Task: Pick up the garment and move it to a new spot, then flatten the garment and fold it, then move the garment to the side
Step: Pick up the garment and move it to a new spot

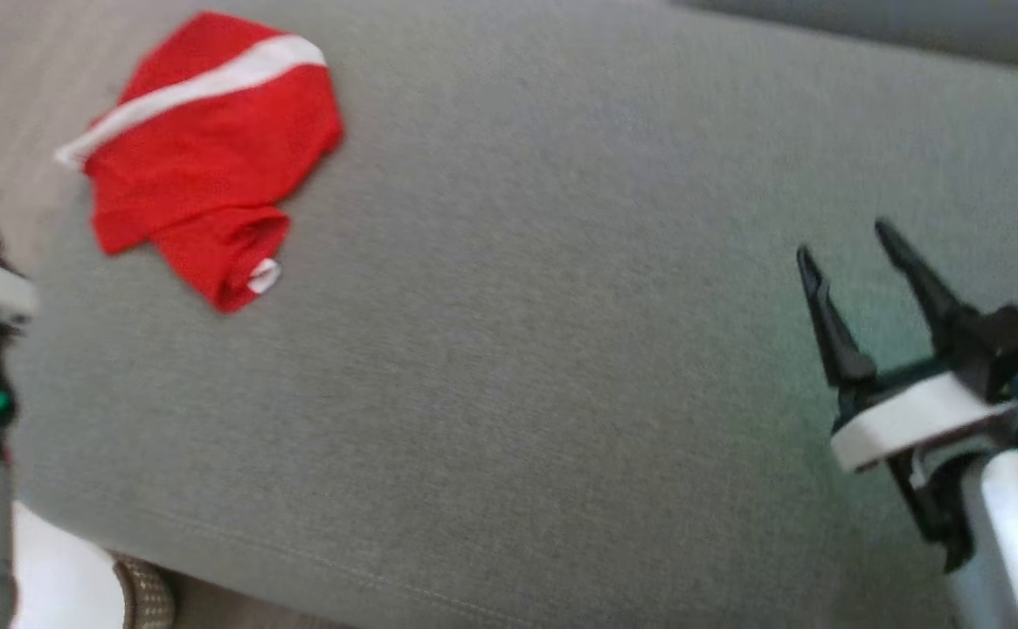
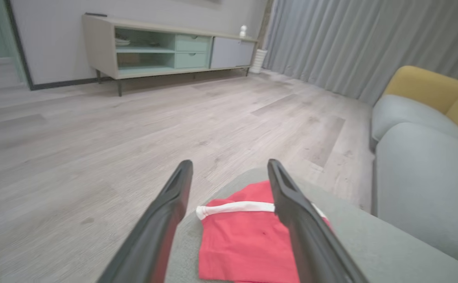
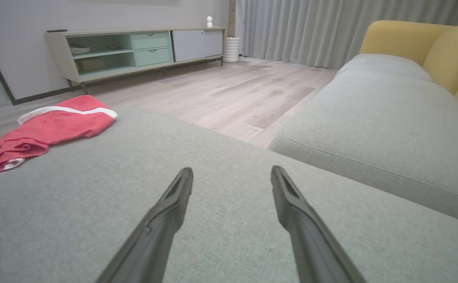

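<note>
L to R: my left gripper [image 2: 230, 163], fingers spread wide w/ nothing between them, hangs off to the left of the garment [image 1: 211, 157]. The red piece lies rumpled at the left corner of the grey cushion [image 1: 561, 367], close to the edge, with the floor [image 2: 95, 137] beyond. A white band [image 1: 203, 83] runs along its far side; one rolled end [image 1: 238, 258] points toward me. Looks like thin, light cloth: limp, no stiffness, likely to sag and bunch when lifted, prob. not fragile. Best hold, I reckon, is the band, where the fabric is doubled and firmer, one corner per gripper so it hangs open for flattening. A pinch mid-cloth would only lift a wad. Far right: my right gripper [image 1: 845, 240], also spread and empty, sits over bare cushion, well apart from the garment.
</note>
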